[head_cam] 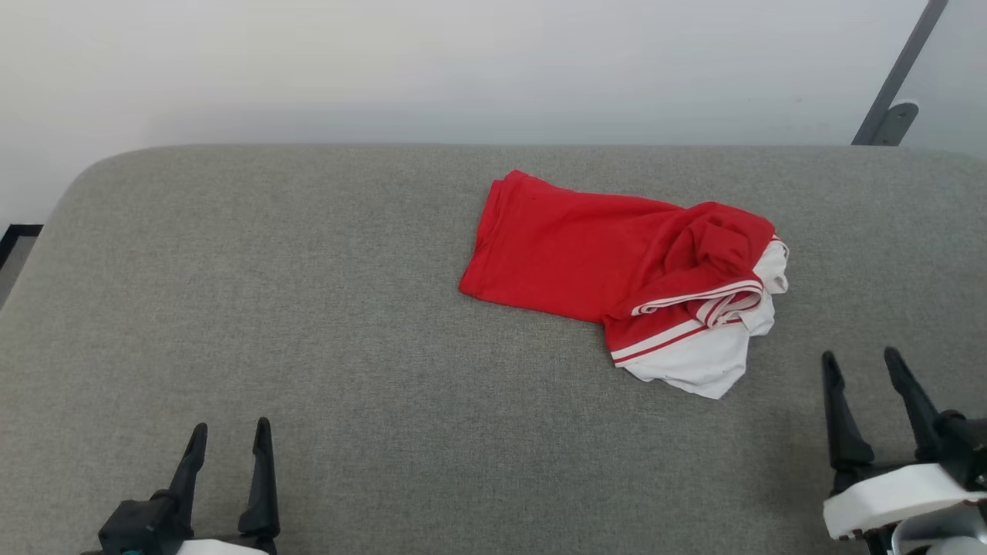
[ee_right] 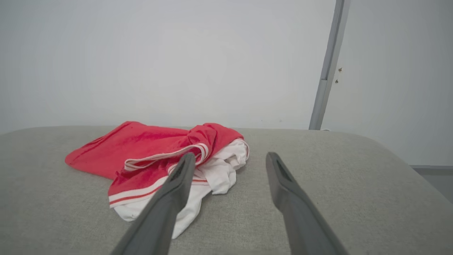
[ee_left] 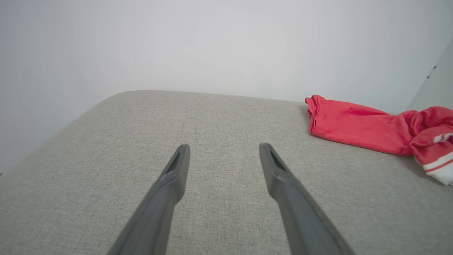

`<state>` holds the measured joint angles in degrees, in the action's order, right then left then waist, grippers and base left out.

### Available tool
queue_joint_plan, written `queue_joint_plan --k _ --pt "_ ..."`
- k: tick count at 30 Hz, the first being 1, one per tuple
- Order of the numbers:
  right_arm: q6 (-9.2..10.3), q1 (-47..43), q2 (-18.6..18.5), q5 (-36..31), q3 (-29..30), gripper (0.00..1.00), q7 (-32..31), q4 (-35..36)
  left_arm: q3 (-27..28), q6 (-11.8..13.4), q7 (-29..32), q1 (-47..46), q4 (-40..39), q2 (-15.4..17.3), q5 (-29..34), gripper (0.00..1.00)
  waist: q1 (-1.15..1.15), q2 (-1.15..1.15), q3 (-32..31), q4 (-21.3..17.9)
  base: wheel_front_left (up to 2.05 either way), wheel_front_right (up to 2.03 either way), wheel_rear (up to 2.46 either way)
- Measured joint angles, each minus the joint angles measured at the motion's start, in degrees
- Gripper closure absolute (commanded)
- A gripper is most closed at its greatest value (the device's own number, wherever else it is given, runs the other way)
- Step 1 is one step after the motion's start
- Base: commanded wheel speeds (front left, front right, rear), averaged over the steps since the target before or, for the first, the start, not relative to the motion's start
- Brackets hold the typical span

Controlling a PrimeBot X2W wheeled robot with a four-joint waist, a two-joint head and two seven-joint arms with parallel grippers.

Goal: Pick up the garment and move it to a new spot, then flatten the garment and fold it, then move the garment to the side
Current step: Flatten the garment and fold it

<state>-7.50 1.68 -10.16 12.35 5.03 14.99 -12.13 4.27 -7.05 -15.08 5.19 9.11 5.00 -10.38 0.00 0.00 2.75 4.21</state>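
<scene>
The garment [head_cam: 617, 270] is found crumpled on the grey fabric surface [head_cam: 308, 308]. The left pincer [head_cam: 231, 425] and right pincer [head_cam: 860, 354] are seen spread, empty.

soft matt red cloth garment [head_cam: 586, 254], coarse woven grey fabric surface [head_cam: 308, 308]

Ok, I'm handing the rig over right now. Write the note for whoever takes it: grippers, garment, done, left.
Grippers: left gripper open and empty, over the near left of the cushion. Right gripper open and empty, at the near right, close to the garment but apart from it.
Garment: lies right of centre towards the back. Its red left part is fairly flat; its right end is bunched, with striped edging and a white panel showing.
Done: no sign of flattening or folding.
Left: pick up, move, flatten, fold, move to the side.
</scene>
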Motion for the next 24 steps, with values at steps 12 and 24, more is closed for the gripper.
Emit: queue_joint_plan --k 12,24 --pt "0.0 13.3 -13.7 3.6 -9.8 0.0 -15.1 -10.3 -1.5 -0.3 0.0 -2.9 0.2 -1.7 0.5 0.0 0.0 0.0 5.5 0.1 0.0 0.0 0.0" --pt "0.0 31.3 -29.8 17.4 -29.2 0.0 -35.9 -11.7 -7.3 -0.3 0.0 -8.3 1.5 -2.1 -2.8 0.0 0.0 0.0 13.1 3.5 0.0 0.0 0.0"
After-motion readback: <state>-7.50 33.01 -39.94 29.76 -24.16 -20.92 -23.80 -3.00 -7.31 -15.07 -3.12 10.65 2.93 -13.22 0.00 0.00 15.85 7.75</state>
